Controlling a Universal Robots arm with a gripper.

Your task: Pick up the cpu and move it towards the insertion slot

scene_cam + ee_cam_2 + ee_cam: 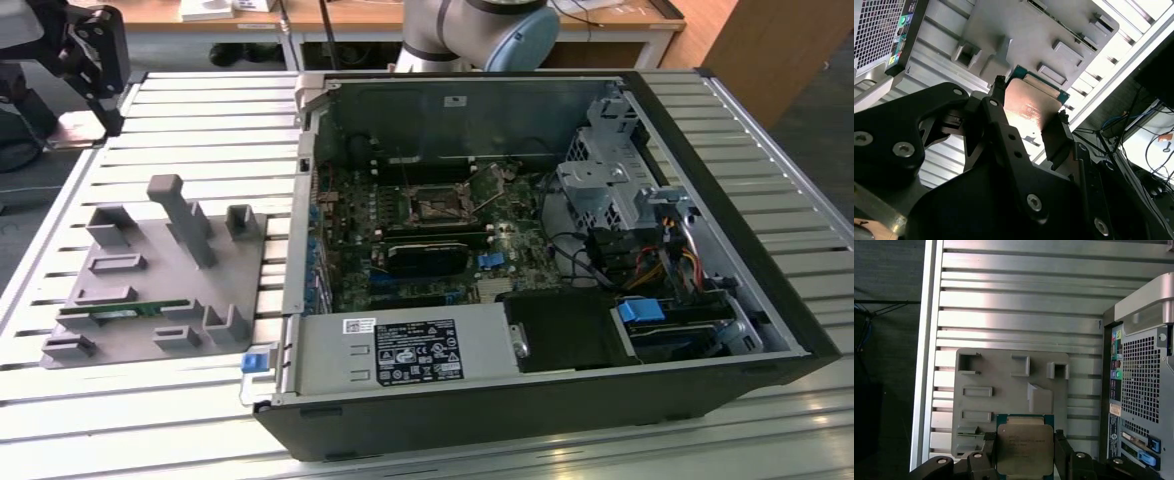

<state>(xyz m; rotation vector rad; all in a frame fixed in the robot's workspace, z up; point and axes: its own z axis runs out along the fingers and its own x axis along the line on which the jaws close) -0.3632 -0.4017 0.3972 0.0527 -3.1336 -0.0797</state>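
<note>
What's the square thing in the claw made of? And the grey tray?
The cpu, gripped by the gripper, looks metal-topped: brushed silver that catches light, on a green board edge. The grey tray is probably matte plastic: flat colour, no shine.

We see bright, even light across the ribbed metal bench [147,420] in the exterior view, with faint shadows and pale glare along its slats. The inside of the open computer case [534,410] is dimmer. In the first wrist view the slats glare in white bands. In the second wrist view the cpu [1026,107] carries a warm pinkish sheen, the bench edge is blown out, and the black end effector [1030,100] stays very dark.
</note>
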